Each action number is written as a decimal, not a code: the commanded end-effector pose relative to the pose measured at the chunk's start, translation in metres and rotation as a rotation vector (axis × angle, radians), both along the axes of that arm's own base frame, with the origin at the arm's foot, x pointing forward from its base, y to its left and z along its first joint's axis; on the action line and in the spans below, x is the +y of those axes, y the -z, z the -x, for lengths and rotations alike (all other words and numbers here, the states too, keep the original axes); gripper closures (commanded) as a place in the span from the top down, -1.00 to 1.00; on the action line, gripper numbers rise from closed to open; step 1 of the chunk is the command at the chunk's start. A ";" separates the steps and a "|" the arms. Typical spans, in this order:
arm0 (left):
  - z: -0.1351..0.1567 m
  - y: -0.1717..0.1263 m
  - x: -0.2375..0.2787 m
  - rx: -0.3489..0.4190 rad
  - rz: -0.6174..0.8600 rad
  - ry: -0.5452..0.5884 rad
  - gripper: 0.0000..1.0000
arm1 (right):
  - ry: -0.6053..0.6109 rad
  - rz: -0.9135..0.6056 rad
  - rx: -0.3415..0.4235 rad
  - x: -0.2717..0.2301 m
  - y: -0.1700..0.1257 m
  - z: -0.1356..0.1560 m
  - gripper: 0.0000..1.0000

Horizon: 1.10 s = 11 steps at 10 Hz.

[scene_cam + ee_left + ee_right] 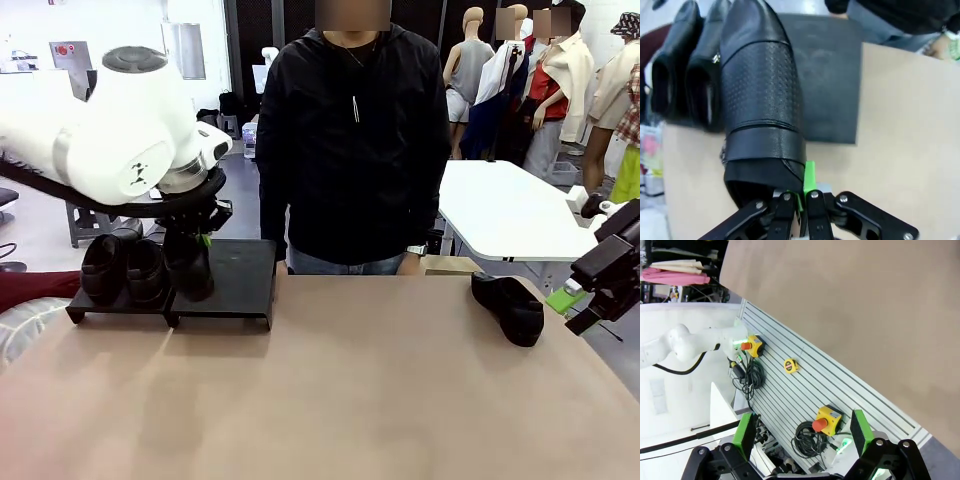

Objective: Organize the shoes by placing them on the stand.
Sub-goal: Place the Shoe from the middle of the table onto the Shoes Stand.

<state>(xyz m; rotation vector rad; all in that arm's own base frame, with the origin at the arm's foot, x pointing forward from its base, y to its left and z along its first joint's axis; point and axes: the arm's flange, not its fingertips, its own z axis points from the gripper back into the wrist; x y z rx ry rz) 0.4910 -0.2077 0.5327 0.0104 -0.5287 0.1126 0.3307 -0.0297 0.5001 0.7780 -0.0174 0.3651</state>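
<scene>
Two shoes [125, 268] sit on the stand [245, 270] at ten o'clock; my left gripper [801, 197] clamps the third shoe [760, 100] there. My right gripper [802, 424] gapes wide; the fourth shoe [510, 308] lies unplaced at three o'clock.

your robot's look: white arms, black grippers, green pads.
you'll see the left arm [120, 140] as a rounded, glossy white shell with a grey top cap, a small black mark and a silver wrist ring. the left gripper [805, 192] has black links with silver screws. the right gripper [802, 435] has the same links, with a green light glowing near its base.
</scene>
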 end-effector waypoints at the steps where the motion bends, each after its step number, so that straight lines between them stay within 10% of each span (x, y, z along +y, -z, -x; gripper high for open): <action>1: -0.064 0.002 -0.018 0.051 -0.131 0.024 -1.00 | -0.024 -0.004 -0.014 -0.003 -0.001 0.000 1.00; 11: -0.091 0.057 -0.008 0.103 -0.156 0.160 -1.00 | -0.024 -0.004 -0.014 -0.003 -0.001 0.000 1.00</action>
